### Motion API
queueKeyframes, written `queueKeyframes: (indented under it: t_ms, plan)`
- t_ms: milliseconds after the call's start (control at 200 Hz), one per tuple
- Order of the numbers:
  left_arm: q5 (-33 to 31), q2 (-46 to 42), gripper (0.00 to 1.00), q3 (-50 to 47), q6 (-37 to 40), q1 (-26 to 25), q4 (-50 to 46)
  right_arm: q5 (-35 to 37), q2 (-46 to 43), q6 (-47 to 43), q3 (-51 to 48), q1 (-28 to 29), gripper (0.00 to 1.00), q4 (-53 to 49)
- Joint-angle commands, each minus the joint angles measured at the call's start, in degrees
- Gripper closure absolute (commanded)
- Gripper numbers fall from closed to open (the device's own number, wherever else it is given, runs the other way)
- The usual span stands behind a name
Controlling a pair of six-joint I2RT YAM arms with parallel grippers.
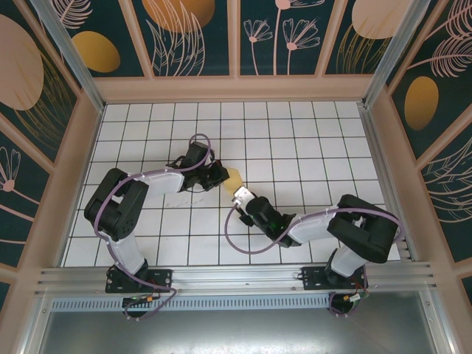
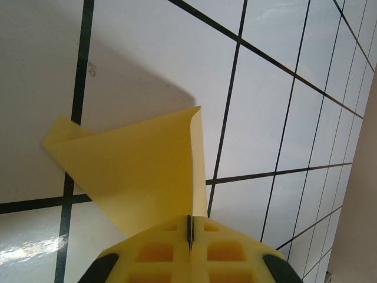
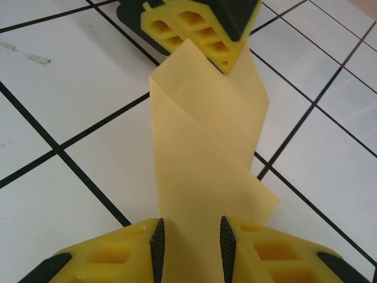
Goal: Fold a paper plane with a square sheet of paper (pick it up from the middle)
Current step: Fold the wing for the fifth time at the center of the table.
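Pinching paper (image 2: pixel 135 171), left jaws; right jaws parted.

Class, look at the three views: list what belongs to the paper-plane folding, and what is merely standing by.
Belongs: yellow paper, partly folded; left gripper, shut on it; right gripper, open, paper between its jaws.
Merely there: tiled table; patterned walls; purple cables.

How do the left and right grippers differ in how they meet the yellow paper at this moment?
The left gripper is shut, its pads pinching one end of the folded sheet of paper. The right gripper is open, with the other end lying between its parted jaws. In the top view, the left gripper reaches the paper from the left and the right gripper from the near right. Both have yellow fingers and face each other across the same sheet.
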Motion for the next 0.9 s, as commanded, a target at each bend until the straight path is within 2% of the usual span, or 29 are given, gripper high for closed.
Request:
queueKeyframes:
  t_ms: [0, 415, 555, 896]
  plan:
    - [0.3, 1.0, 1.0, 1.3, 1.0, 0.3, -1.2, -1.4, 2.2, -2.5, 2.3, 0.9, 0.67, 1.9]
    - [0.3, 1.1, 1.0, 1.3, 1.0, 0.3, -1.4, -1.0, 5.4, -3.2, 4.4, 1.9, 0.67, 1.6]
    - [0.5, 1.1, 1.0, 1.3, 1.2, 0.3, -1.5, 2.1, 8.4, -3.9, 5.6, 1.7, 0.75, 1.2]
    - [0.7, 1.0, 1.0, 1.3, 1.3, 0.3, -1.7, 3.1, 8.6, -3.5, 5.9, 1.7, 0.85, 1.4]
